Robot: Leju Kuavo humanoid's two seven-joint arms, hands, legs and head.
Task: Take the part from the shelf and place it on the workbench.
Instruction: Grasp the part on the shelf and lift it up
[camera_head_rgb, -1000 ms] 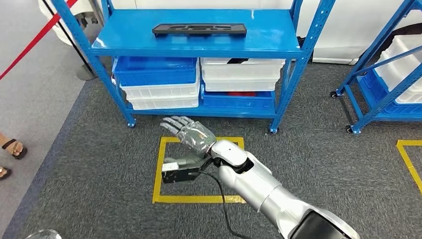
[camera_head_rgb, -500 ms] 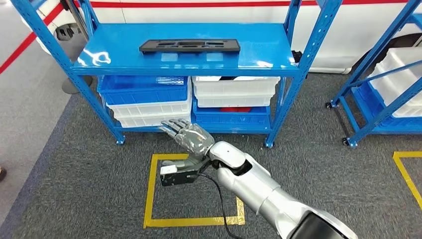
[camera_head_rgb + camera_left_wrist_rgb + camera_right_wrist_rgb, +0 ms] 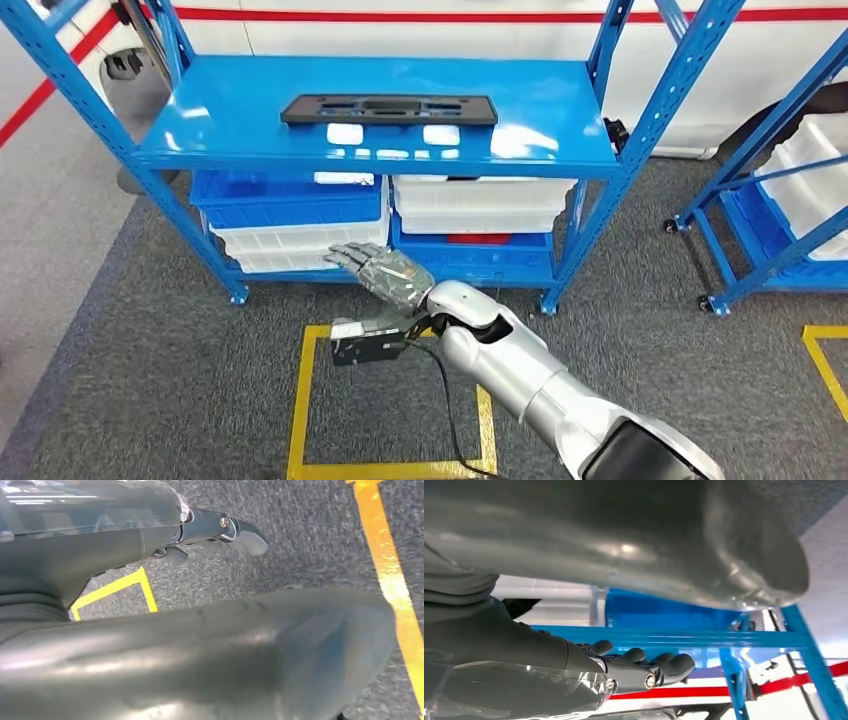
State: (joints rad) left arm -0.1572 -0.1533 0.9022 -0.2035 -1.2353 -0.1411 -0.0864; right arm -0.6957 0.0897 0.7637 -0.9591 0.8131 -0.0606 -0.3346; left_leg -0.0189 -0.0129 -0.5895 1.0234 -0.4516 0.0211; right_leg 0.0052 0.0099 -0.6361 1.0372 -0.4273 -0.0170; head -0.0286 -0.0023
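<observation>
Approach step, judging by the layout. Right hand [image 3: 385, 272] raised in front of the lower bins [image 3: 300, 215], fingers spread, empty. Left hand [image 3: 215, 530] hanging over the carpet, fingers apart, also empty. Black part [image 3: 388, 109] flat on the shelf [image 3: 540, 100] top, untouched (well apart from either hand). Next: reach up and over the shelf edge, then close on the part.

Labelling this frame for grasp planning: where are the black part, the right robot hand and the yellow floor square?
black part [image 3: 388, 109], head view, middle of its top face.
right robot hand [image 3: 385, 271], head view, back of the hand.
yellow floor square [image 3: 296, 400], head view, left tape line.
</observation>
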